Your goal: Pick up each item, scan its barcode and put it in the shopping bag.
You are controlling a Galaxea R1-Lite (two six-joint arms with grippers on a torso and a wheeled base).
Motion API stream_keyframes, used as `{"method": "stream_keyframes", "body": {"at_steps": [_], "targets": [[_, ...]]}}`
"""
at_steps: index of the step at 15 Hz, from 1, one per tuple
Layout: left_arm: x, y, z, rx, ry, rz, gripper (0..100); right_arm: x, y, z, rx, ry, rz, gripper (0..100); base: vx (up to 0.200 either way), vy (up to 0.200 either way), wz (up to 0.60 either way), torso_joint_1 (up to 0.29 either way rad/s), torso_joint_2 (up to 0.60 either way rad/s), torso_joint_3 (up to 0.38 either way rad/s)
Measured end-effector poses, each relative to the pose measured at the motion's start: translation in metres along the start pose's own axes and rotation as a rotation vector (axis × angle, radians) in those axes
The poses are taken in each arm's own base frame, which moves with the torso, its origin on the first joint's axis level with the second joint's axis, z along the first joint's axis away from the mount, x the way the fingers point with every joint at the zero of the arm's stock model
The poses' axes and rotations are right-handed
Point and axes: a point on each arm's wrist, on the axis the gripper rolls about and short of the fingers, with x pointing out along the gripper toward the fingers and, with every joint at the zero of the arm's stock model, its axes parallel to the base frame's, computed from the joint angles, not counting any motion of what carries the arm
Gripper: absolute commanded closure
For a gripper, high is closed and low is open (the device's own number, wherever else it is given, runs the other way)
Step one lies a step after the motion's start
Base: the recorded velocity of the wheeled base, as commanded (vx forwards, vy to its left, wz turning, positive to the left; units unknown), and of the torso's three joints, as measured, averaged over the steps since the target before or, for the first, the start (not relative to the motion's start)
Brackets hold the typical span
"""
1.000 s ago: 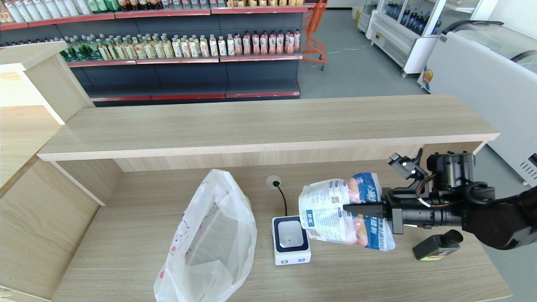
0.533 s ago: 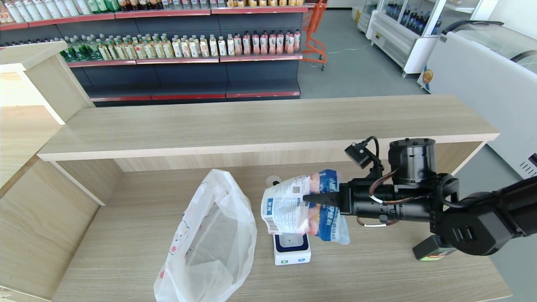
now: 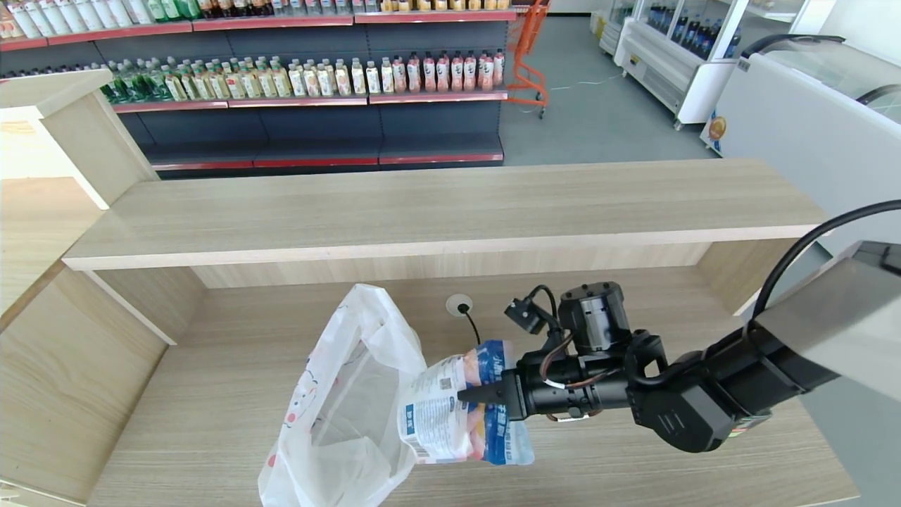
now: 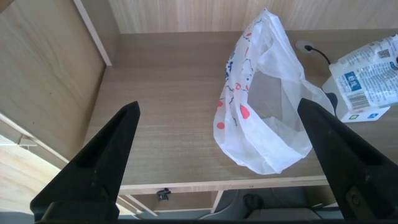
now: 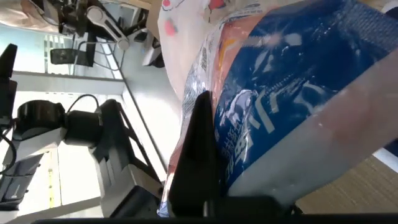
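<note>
A pale wooden counter (image 3: pixel 197 394) is stretching across the foreground, with a raised ledge (image 3: pixel 450 204) running along its far side and a wooden side panel (image 3: pixel 63 380) closing it on the left. Beyond it, dark shelves (image 3: pixel 317 134) with red edges are standing against the back, carrying rows of bottles (image 3: pixel 317 77). A grey floor (image 3: pixel 598 120) is spreading to the right, where an orange cart (image 3: pixel 528 49) is standing at the shelves' end. White freezers (image 3: pixel 795 127) are lining the right side, their glass lids catching bright light.
</note>
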Motion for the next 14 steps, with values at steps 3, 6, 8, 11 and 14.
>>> {"method": "stream_keyframes", "body": {"at_steps": [3, 6, 8, 11, 14], "targets": [[0.0, 0.0, 0.0, 0.0, 0.0, 0.0, 0, 0.015, -0.007, -0.006, -0.011, 0.029, 0.005, 100, 0.0, 0.0, 0.0, 0.0, 0.0, 0.0], [0.0, 0.0, 0.0, 0.0, 0.0, 0.0, 0, 0.038, -0.003, 0.002, -0.041, 0.001, -0.023, 100, 0.0, 0.0, 0.0, 0.0, 0.0, 0.0], [0.0, 0.0, 0.0, 0.0, 0.0, 0.0, 0, 0.054, 0.003, 0.003, -0.063, -0.004, -0.02, 100, 0.0, 0.0, 0.0, 0.0, 0.0, 0.0], [0.0, 0.0, 0.0, 0.0, 0.0, 0.0, 0, 0.069, 0.007, 0.004, -0.08, -0.006, -0.001, 100, 0.0, 0.0, 0.0, 0.0, 0.0, 0.0], [0.0, 0.0, 0.0, 0.0, 0.0, 0.0, 0, 0.076, 0.008, 0.005, -0.087, -0.006, 0.008, 100, 0.0, 0.0, 0.0, 0.0, 0.0, 0.0]]}}
